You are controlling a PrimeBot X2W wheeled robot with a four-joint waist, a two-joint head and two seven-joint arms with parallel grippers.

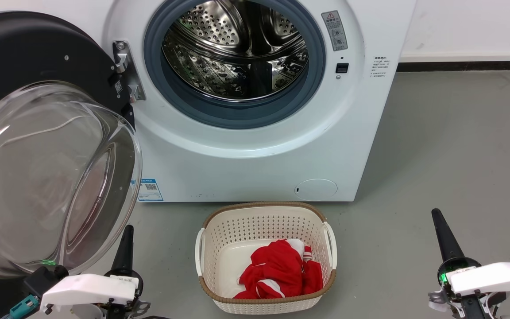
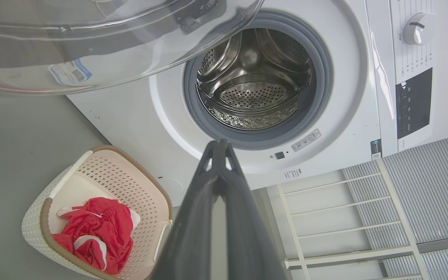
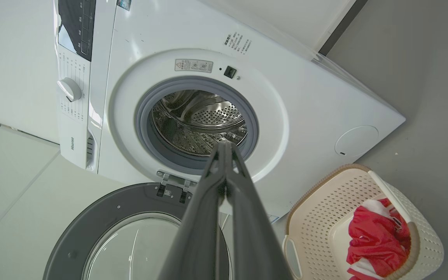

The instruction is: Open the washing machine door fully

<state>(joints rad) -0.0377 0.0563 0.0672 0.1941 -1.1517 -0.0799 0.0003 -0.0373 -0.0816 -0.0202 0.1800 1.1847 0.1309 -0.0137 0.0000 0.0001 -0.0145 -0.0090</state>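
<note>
Two grippers sit closest to the head camera, at the bottom corners of its view. On the robot's left, the left gripper (image 1: 127, 230) points up with its two dark fingers pressed together and holding nothing. Its tip is just beside the lower edge of the door (image 1: 25, 48), and the left wrist view shows a gap between them. On the robot's right, the right gripper (image 1: 436, 215) also has its fingers closed together and empty, above bare grey floor (image 1: 436, 146), well apart from everything else.

Behind them, the white washing machine (image 1: 259, 168) stands facing the robot. Its round black door stands wide open on the left side, held by a metal hinge (image 1: 124, 71) at the left edge of the opening. The door's clear glass bowl (image 1: 38, 177) bulges towards the camera. The opening is uncovered, showing a grey rubber ring (image 1: 237, 117) around a shiny steel drum (image 1: 237, 48) dotted with holes. Low on the machine's front are a blue label (image 1: 150, 189) at the left and a round flap (image 1: 316, 189) at the right.

On the floor just in front of the machine, between the two grippers, sits a cream basket (image 1: 266, 221) with a brown rim. A crumpled red cloth (image 1: 281, 270) with white trim lies inside it.
</note>
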